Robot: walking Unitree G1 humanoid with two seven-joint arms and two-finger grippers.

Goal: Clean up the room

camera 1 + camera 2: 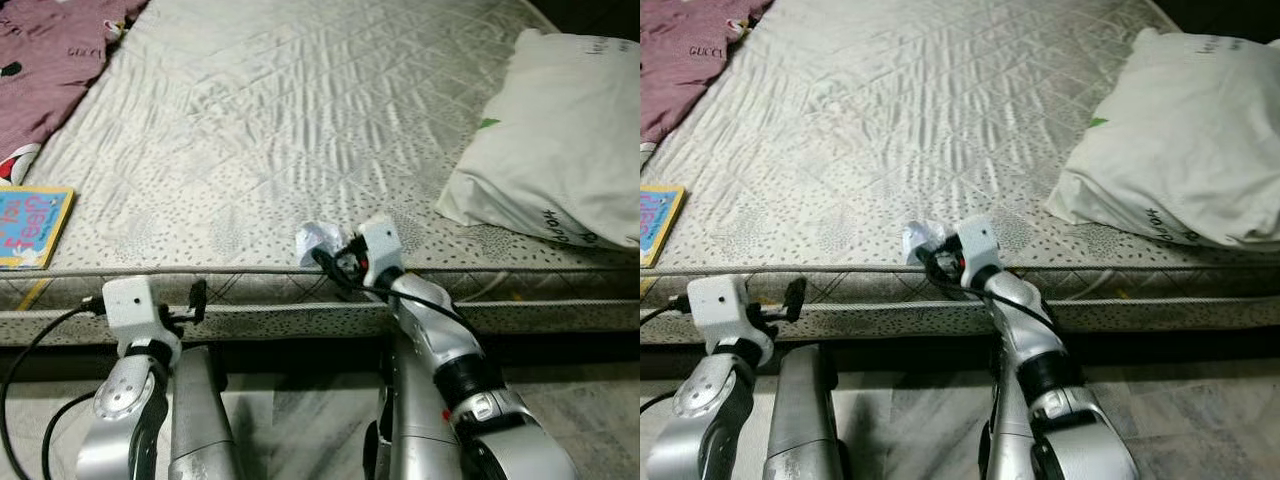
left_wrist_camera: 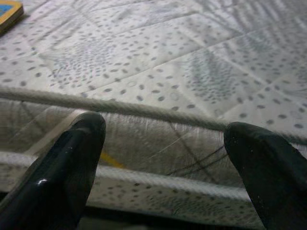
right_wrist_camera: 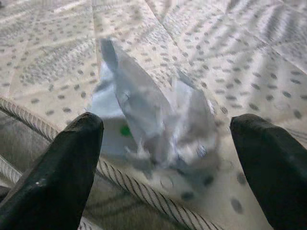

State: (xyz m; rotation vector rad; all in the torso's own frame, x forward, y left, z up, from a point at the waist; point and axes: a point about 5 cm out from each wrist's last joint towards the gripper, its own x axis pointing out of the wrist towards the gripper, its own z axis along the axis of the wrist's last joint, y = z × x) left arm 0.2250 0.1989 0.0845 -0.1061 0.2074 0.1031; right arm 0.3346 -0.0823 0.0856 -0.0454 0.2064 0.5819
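A crumpled white wrapper (image 1: 318, 240) lies at the front edge of the grey dotted mattress (image 1: 300, 120). My right gripper (image 1: 335, 262) reaches up from below the edge and stands open just short of it. In the right wrist view the wrapper (image 3: 153, 120) sits between the two black fingers (image 3: 72, 163), not touching either. My left gripper (image 1: 197, 298) is lower and to the left, open and holding nothing. It faces the mattress's piped side edge (image 2: 158, 112).
A white pillow (image 1: 560, 150) rests on the mattress at the right. A colourful children's book (image 1: 30, 225) lies at the front left corner, with a maroon garment (image 1: 50, 60) behind it. Marble floor (image 1: 300, 420) shows below the bed.
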